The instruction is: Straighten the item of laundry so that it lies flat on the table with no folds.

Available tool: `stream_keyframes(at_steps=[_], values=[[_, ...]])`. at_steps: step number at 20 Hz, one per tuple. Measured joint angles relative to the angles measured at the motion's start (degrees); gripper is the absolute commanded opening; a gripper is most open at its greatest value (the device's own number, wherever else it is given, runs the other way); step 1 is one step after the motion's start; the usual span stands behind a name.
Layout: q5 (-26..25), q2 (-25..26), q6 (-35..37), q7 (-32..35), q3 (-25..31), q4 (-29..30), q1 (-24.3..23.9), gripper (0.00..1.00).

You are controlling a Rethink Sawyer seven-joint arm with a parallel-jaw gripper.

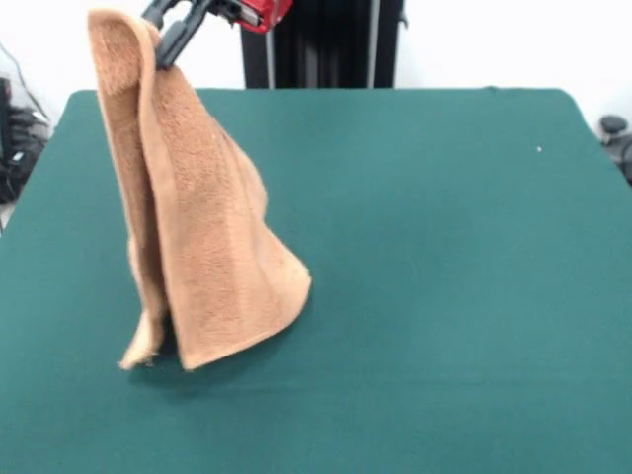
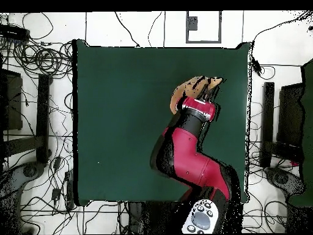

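An orange-tan terry towel (image 1: 197,227) hangs upright at the left of the front view, pinched by its top corner. My gripper (image 1: 163,44) is shut on that corner near the picture's top edge. The towel drapes down in a doubled fold, and its lower edge touches the dark green table (image 1: 444,276) near the front left. In the overhead view the towel (image 2: 186,87) shows only as a tan patch past the red arm (image 2: 186,153), which hides the gripper and most of the cloth.
The table's left edge (image 1: 39,168) lies close to the hanging towel. Cables and equipment (image 2: 36,92) ring the table on the floor. A black object (image 1: 617,133) sits past the right edge.
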Motion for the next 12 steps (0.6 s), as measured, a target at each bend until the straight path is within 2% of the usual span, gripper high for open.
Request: stream_keyframes(at_steps=[7, 12], values=[[-0.54, -0.03, 0.53, 0.38, 1.92, 3.76, 0.01, 0.00], [-0.51, -0.80, 4.10, 0.38, 3.43, 6.84, 0.07, 0.00]])
